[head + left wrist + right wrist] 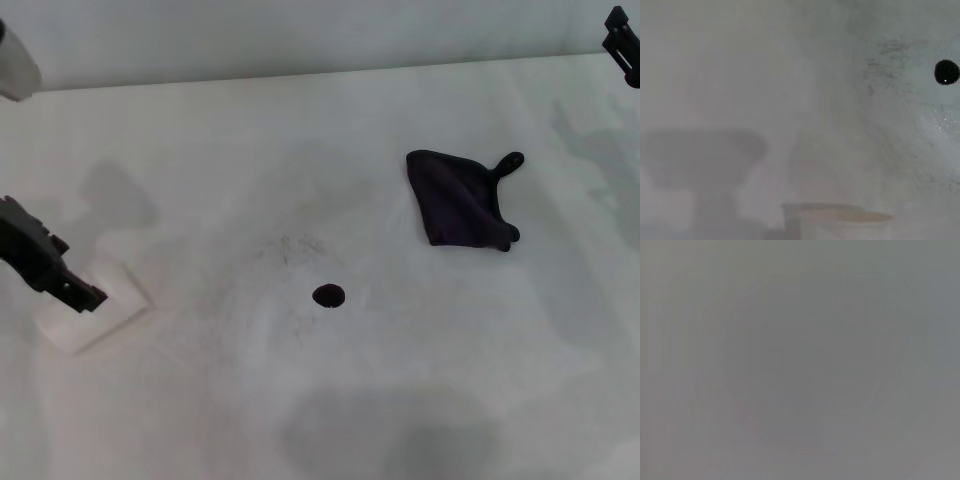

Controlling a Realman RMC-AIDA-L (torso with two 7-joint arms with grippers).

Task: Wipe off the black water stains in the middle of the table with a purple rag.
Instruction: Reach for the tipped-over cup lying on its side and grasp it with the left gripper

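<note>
The black water stain [328, 295] is a small round glossy blot near the middle of the white table [180, 400]. It also shows in the left wrist view [946, 72]. The purple rag [458, 200] lies flat, back and to the right of the stain, with its loop tab [508, 162] pointing to the far right. My left gripper [70, 285] is at the left edge, above a white square pad. The pad's edge shows close in the left wrist view [840, 219]. My right gripper [622, 40] is at the far right corner, well away from the rag.
A faint grey speckled smudge [295, 247] lies just behind the stain and also shows in the left wrist view [890, 65]. A white part of my left arm shows at the far left corner. The right wrist view shows only plain grey.
</note>
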